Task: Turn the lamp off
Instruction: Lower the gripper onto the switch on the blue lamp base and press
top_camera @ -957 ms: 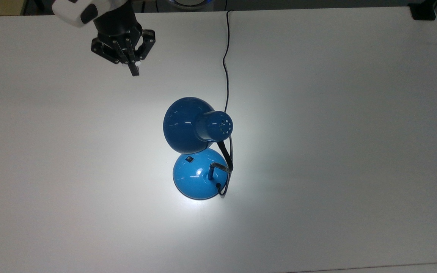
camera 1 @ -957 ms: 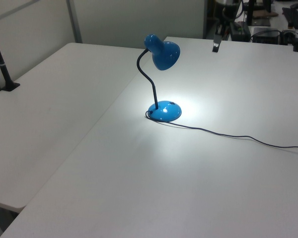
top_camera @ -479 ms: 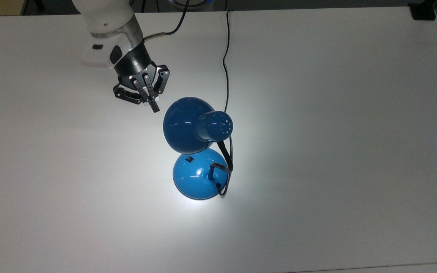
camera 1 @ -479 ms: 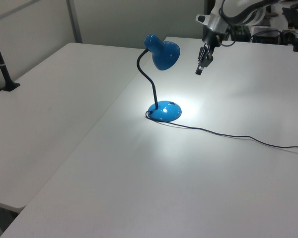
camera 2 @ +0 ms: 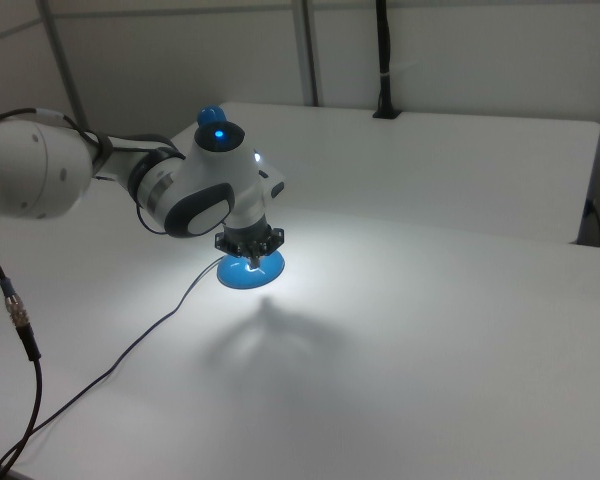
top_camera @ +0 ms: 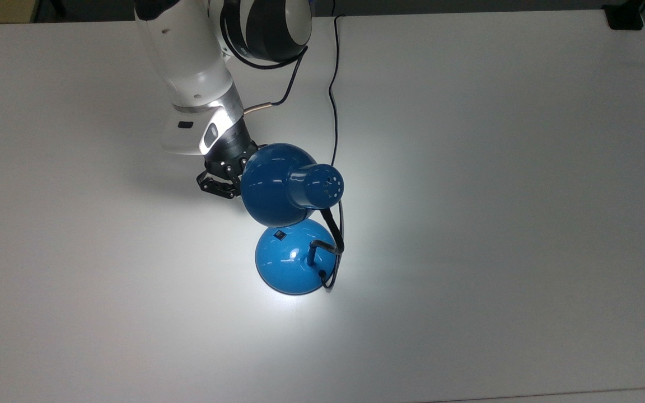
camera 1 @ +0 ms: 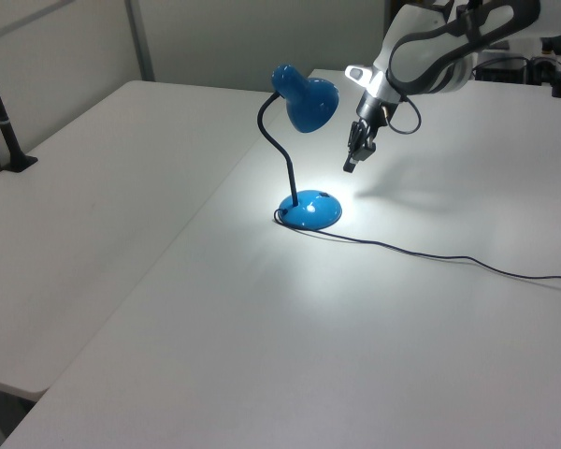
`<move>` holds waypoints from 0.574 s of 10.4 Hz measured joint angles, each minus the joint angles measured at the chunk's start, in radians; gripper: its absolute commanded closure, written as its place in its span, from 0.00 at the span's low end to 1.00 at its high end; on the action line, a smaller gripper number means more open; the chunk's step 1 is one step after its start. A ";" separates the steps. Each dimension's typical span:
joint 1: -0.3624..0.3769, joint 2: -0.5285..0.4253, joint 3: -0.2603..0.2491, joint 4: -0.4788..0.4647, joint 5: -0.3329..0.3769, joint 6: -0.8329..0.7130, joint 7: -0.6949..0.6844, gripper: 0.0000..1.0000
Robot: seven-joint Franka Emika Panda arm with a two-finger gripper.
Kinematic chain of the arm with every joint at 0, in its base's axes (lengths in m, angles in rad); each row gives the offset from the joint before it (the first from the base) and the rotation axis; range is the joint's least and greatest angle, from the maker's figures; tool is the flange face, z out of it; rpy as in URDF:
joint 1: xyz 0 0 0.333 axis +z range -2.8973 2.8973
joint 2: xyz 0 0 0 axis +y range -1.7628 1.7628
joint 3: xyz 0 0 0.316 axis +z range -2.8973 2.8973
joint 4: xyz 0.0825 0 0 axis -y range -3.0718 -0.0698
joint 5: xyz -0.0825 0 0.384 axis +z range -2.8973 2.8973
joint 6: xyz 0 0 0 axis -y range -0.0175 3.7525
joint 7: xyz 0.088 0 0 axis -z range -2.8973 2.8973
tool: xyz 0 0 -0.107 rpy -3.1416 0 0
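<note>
The lamp is lit and throws a bright pool on the white table. Its blue shade (top_camera: 277, 182) hangs over the domed base (top_camera: 294, 260), which carries a small black switch (top_camera: 281, 235). In the left view my gripper (camera 1: 352, 165) hovers shut and empty just to the right of the shade (camera 1: 309, 101), above and right of the base (camera 1: 310, 211). In the top view the shade hides my fingertips, and the black gripper body (top_camera: 219, 179) sits at the shade's left rim. In the right view the gripper (camera 2: 251, 262) hangs in front of the base (camera 2: 242, 277).
The lamp's black cord (top_camera: 333, 84) runs from the base to the table's far edge, and in the left view the cord (camera 1: 449, 258) trails right. A black clamp post (camera 1: 9, 140) stands on the neighbouring table. A dark block (top_camera: 625, 17) sits at the top view's upper right corner.
My arm has swept from the far left corner of the top view down and right to the lamp shade's rim, dropping lower. The lamp has not moved and stays lit.
</note>
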 measured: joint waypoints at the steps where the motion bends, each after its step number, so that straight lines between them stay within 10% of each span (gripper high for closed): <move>1: 0.010 0.026 0.000 0.023 0.000 0.000 0.000 1.00; 6: 0.019 0.118 0.018 0.112 0.001 0.000 0.000 1.00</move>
